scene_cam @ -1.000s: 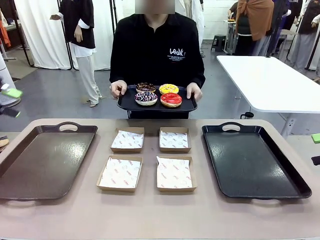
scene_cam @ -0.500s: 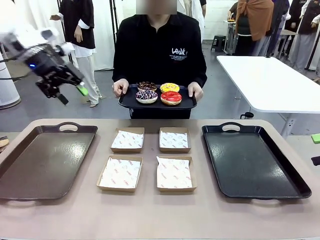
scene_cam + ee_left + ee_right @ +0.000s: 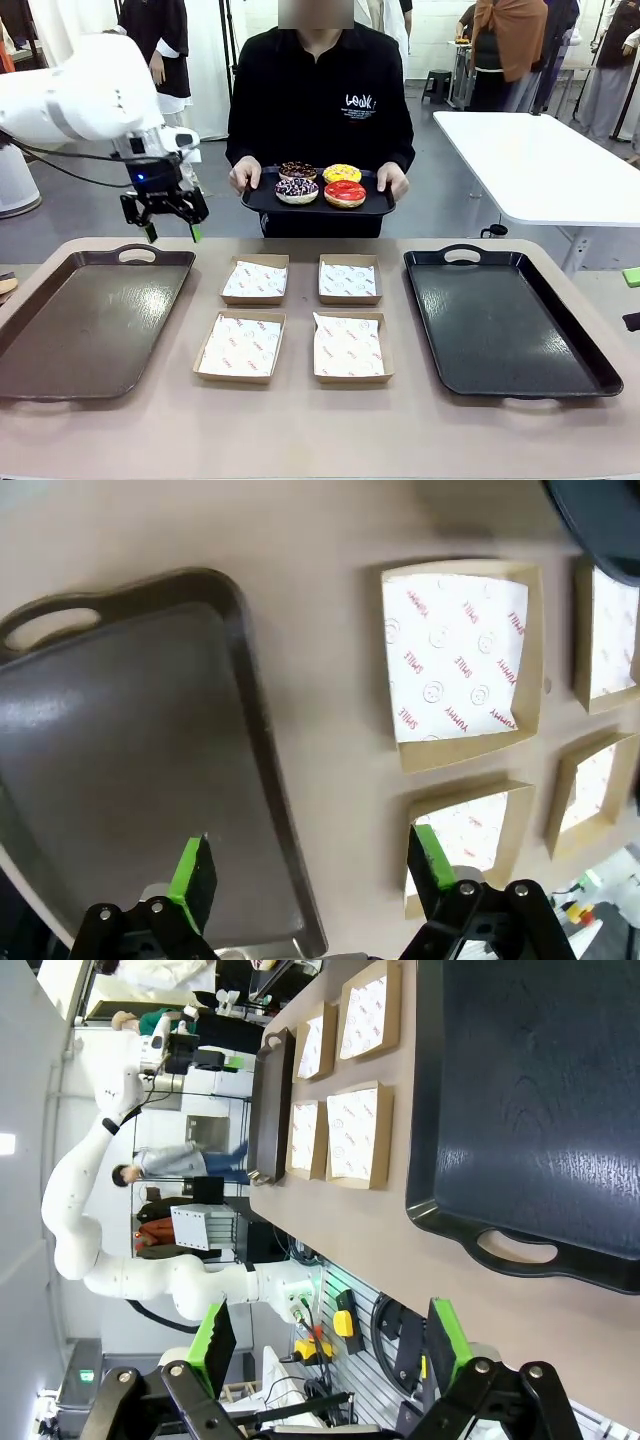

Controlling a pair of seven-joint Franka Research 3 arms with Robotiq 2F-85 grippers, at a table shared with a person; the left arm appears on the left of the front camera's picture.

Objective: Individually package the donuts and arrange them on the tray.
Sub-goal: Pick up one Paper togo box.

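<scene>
Four donuts sit on a small black tray (image 3: 318, 209) that a person holds in both hands beyond the table's far edge: a chocolate donut (image 3: 294, 171), a yellow donut (image 3: 342, 174), a purple donut (image 3: 296, 190) and a red donut (image 3: 345, 193). My left gripper (image 3: 171, 233) hangs open and empty, pointing down above the far end of the brown tray (image 3: 90, 320), left of the donuts. In the left wrist view the left gripper (image 3: 310, 870) straddles that brown tray's (image 3: 120, 760) right rim. My right gripper (image 3: 330, 1340) is open and empty, off the end of the black tray (image 3: 540, 1090).
Several paper-lined cardboard boxes (image 3: 254, 279) stand in a square at the table's middle, between the brown tray and the black tray (image 3: 505, 320). The same boxes (image 3: 455, 660) lie right of the left gripper. A white table (image 3: 540, 160) stands behind at the right.
My left arm has swung in from the left and come down over the brown tray's far end. The person's small tray has shifted slightly right.
</scene>
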